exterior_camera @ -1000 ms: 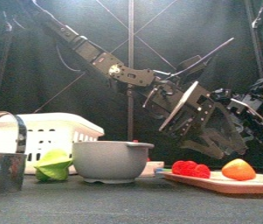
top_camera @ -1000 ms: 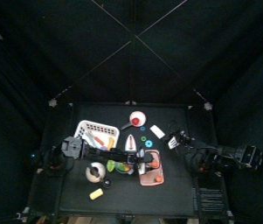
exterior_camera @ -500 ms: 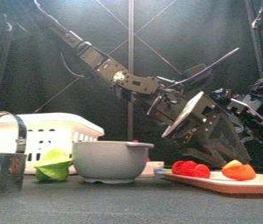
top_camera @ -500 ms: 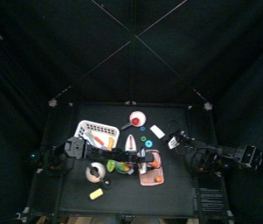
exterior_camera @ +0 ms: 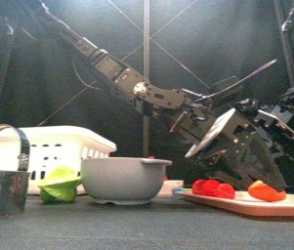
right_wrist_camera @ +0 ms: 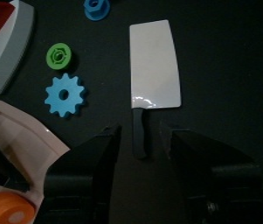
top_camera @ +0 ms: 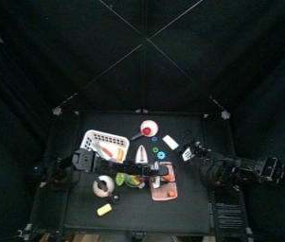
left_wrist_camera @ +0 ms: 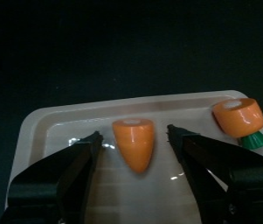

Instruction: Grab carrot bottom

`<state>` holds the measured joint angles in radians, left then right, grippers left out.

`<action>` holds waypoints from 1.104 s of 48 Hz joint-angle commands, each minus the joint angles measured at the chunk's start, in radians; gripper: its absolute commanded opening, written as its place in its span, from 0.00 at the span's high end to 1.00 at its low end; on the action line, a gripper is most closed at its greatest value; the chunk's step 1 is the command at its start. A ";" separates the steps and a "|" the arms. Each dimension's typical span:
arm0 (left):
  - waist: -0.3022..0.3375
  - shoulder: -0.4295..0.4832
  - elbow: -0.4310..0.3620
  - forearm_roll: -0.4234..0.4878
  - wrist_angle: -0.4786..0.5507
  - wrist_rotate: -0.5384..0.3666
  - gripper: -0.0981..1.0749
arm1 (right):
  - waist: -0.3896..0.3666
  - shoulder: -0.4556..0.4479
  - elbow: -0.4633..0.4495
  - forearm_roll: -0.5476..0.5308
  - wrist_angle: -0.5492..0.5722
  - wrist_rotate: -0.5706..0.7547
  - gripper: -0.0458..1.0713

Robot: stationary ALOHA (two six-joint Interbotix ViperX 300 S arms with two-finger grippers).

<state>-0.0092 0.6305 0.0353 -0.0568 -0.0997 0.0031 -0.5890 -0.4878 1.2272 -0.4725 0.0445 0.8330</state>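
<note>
Left gripper [left_wrist_camera: 134,140] released wide, jaws straddling carrot bottom [left_wrist_camera: 134,145] to close on both sides. Carrot bottom at tray [left_wrist_camera: 51,122] centre; carrot top [left_wrist_camera: 239,117] near tray corner. Right gripper [right_wrist_camera: 144,140] released, resting over knife [right_wrist_camera: 155,72].

in the top view the things on the tabletop [top_camera: 195,208] are too small to name singly. in the front view the white tray and its carrot pieces sit to the right of the grey bowl [exterior_camera: 126,180], and the metal cup [exterior_camera: 2,186] is cut by the edge. the right wrist view cuts off the pink board [right_wrist_camera: 11,144].
</note>
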 commanded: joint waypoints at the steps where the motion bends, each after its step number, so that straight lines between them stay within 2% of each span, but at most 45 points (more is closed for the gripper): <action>1: 0.005 -0.012 -0.032 0.002 -0.003 0.000 0.10 | 0.002 -0.008 -0.009 -0.002 -0.003 -0.003 0.25; 11: 0.006 -0.009 -0.035 0.002 -0.005 0.000 0.12 | 0.002 -0.008 -0.008 -0.002 -0.003 -0.003 0.25; 28: 0.012 -0.011 -0.037 0.000 -0.003 0.000 0.26 | 0.002 -0.008 -0.008 -0.002 -0.003 -0.005 0.25; 53: 0.003 -0.095 0.009 0.003 -0.009 0.003 0.26 | 0.002 -0.008 -0.003 -0.002 -0.003 -0.003 0.25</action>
<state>-0.0061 0.5875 0.0460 -0.0568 -0.0982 0.0046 -0.5875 -0.4878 1.2318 -0.4740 0.0445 0.8314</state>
